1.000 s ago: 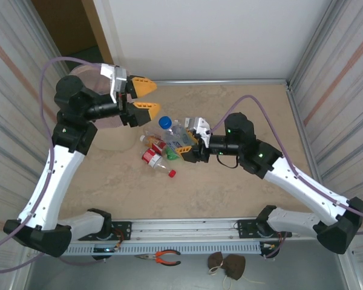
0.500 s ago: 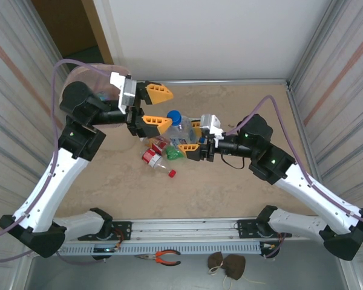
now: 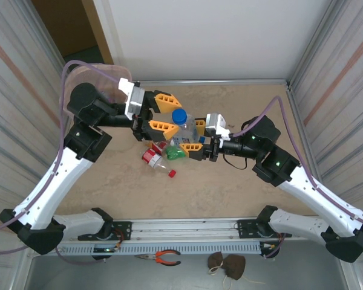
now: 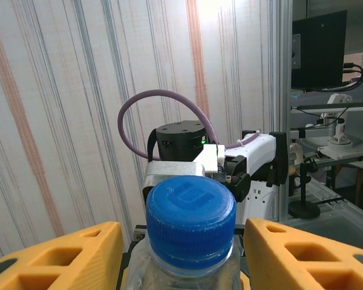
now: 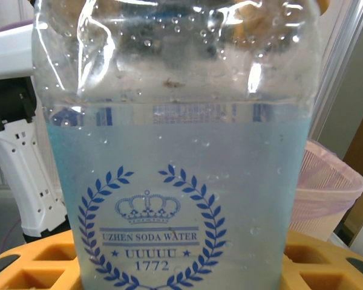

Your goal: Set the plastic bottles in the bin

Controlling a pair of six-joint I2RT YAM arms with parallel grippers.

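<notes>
A clear bottle [image 3: 184, 128] with a blue cap [image 3: 179, 116] is held up near the middle of the table [image 3: 254, 103], clamped on its body between the orange jaws of the right gripper [image 3: 192, 138]; a blue crest and lettering are seen on its label in the right wrist view. The left gripper [image 3: 174, 115] is set about the bottle's top from the other side, its jaws apart, with a narrow gap seen between each finger and the cap. Just beside the held bottle, the other bottles [image 3: 152, 157] are gathered in a small heap on the table, a red-capped one and a crumpled green one among them. The bin [image 3: 97, 71] is placed in the far left corner, close to the wall, its rim partly covered by the left arm [image 3: 66, 163]. Bare tabletop is left along the near side up to the metal rail [image 3: 187, 226] and across the far right quarter. The table is closed in by ribbed walls [image 3: 12, 90] left and right and a white wall [image 3: 199, 36] at the back. Orange-handled pliers [image 3: 160, 258] are laid beyond the rail, outside the table
</notes>
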